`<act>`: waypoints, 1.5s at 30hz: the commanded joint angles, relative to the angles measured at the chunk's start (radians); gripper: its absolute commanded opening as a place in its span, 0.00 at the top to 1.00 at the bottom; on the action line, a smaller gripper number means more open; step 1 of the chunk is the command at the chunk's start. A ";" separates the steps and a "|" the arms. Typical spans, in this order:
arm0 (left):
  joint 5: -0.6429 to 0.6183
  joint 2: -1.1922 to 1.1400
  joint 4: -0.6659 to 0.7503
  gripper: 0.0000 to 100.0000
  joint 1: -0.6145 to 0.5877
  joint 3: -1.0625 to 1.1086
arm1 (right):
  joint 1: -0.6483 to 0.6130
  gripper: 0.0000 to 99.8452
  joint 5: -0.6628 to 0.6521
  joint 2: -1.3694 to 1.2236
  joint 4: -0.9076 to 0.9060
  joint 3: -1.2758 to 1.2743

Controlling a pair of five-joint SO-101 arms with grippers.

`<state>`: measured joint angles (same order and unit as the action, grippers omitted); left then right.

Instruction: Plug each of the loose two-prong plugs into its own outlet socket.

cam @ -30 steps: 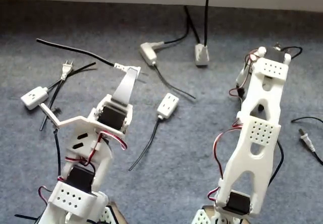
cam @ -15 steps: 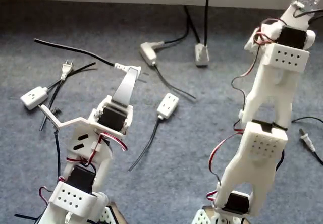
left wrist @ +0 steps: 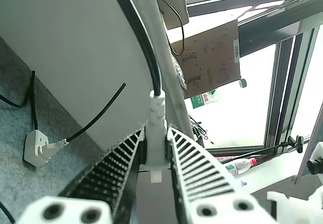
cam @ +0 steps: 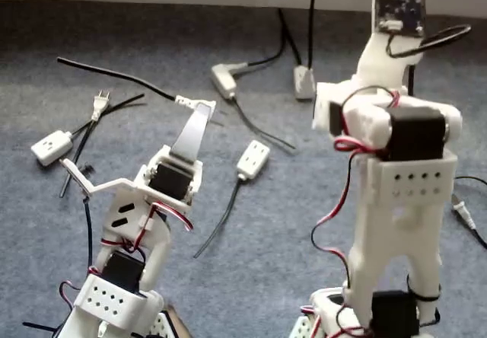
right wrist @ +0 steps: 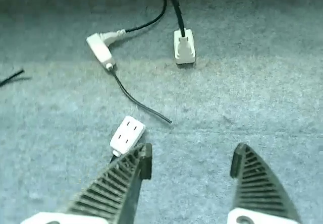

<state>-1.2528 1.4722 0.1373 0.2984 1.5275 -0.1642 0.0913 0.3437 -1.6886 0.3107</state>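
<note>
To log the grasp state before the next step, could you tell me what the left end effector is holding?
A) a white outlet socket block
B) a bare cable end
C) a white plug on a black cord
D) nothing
C: in the left wrist view, the left end effector is closed around the white plug, which sits gripped between its two ribbed fingers.

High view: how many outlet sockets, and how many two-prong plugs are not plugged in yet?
Outlet sockets: 4
Unplugged two-prong plugs: 3, one of them held by the left gripper
Total: 7
</note>
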 commanded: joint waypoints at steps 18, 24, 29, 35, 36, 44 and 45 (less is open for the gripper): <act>-0.005 0.019 0.021 0.99 0.205 -0.005 | -0.427 0.99 -0.282 0.475 0.432 -0.682; -0.003 0.019 0.020 0.99 0.245 -0.002 | -0.346 0.99 -0.281 0.473 0.498 -0.704; -0.003 0.019 0.020 0.99 0.257 0.018 | -0.236 0.99 -0.282 0.472 0.598 -0.705; 0.043 0.019 0.020 0.99 0.321 0.033 | -0.160 0.99 -0.284 0.469 0.677 -0.710; 0.072 0.019 0.020 0.99 0.337 0.033 | -0.153 0.99 -0.284 0.464 0.677 -0.708; 0.117 0.019 0.020 0.99 0.338 0.035 | -0.142 0.99 -0.284 0.440 0.613 -0.711; 0.114 0.019 0.020 0.99 0.326 0.035 | -0.131 0.99 -0.284 0.443 0.607 -0.711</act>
<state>-1.1485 1.4814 0.1450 0.6375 1.5719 -0.3222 -0.1834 0.7779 -1.0641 -0.4135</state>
